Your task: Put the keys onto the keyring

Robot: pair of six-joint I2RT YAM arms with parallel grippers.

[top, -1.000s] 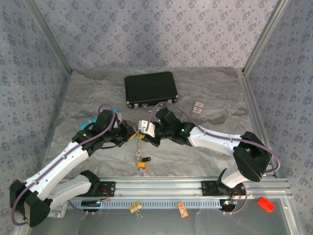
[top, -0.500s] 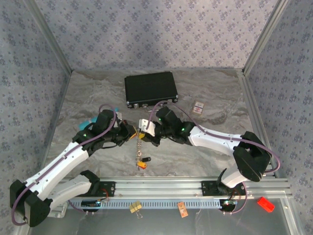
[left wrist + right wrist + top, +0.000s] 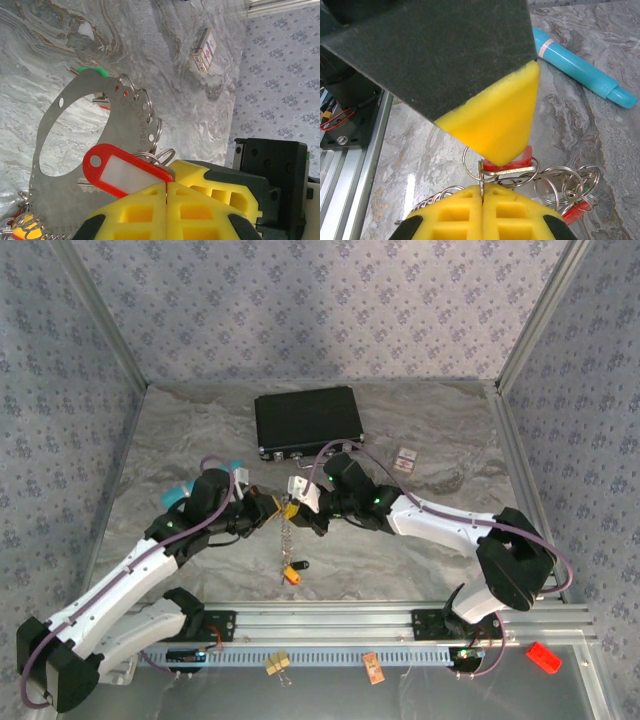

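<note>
Both claws are closed. Left claw (image 3: 166,189) pinches a red-tagged metal key (image 3: 125,172) beside the flat grey round keyring (image 3: 127,120); right claw (image 3: 481,196) clamps a thin wire ring (image 3: 481,175).

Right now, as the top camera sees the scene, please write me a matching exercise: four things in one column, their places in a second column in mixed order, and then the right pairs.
Things:
1. black case
2. teal pen
3. red-and-white card
4. yellow binder clip

Places:
A. on the near strip, in front of the metal rail
B. partly hidden under the left arm
C. at the far middle of the table
D. just right of the black case

Pairs: 1-C, 2-B, 3-D, 4-A.
</note>
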